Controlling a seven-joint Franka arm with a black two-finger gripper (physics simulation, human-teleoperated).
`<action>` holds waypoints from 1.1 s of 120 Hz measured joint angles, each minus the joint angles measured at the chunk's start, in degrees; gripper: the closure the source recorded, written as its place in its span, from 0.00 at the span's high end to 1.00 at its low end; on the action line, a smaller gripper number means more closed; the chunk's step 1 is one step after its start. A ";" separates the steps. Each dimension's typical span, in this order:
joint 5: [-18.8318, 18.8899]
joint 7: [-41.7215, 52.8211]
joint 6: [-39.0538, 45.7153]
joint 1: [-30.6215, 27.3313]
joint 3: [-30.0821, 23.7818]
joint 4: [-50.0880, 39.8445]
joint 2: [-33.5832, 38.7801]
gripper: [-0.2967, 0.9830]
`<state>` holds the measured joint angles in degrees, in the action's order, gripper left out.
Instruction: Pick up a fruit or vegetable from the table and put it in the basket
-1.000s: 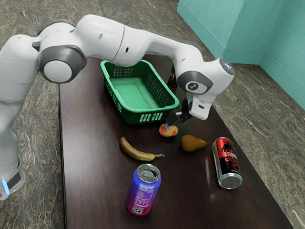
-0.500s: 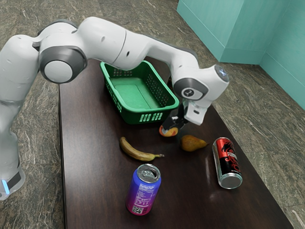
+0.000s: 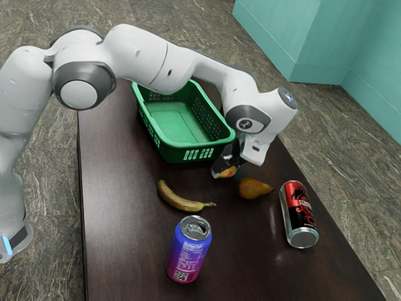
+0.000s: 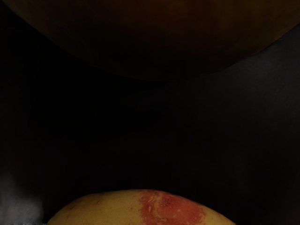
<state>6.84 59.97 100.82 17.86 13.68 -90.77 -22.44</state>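
- Exterior view's left: white arm (image 3: 135, 53) enters, arches over the far part of the dark surface (image 3: 119, 207), and bends down toward the middle.
- Green basket (image 3: 199, 154): upright on the surface, behind the banana. Pierced sides; its visible inner floor is bare. Its near right corner lies close to the pincer.
- Banana (image 3: 177, 199): flat on the surface, in front of the basket, curved, stem end pointing to the exterior view's right. Outside the basket.
- Blue-and-purple can (image 3: 188, 251): upright, nearer the camera than the banana, top facing up.
- Pincer (image 3: 223, 165): directed downward at the red-and-yellow fruit (image 3: 228, 172), just beside the basket's near end. Whether it is apart, together or clamped on the fruit cannot be told.
- Red-and-yellow fruit: at the pincer's lower end, partly hidden by it, outside the basket, between banana and pear. Contact with the surface cannot be judged. Wrist view: its rounded yellow skin bears a red patch.
- Pear (image 3: 252, 188): on its side, near the fruit, narrow end toward the red-and-black can.
- Red-and-black can (image 3: 299, 212): on its side, silver end facing the camera, beyond the pear's narrow end.
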 joint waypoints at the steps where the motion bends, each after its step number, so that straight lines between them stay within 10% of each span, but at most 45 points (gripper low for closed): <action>1: -0.02 -0.01 0.04 0.01 0.02 0.00 0.00 0.57; 48: 1.30 0.01 -1.13 1.24 0.21 3.89 12.52 0.56; 89: 2.01 1.95 -5.11 -17.92 0.38 7.00 12.74 0.56; 132: 0.63 3.44 -5.58 -20.70 2.60 0.20 10.47 0.56</action>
<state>7.47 63.41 95.24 -2.84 16.28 -90.57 -11.97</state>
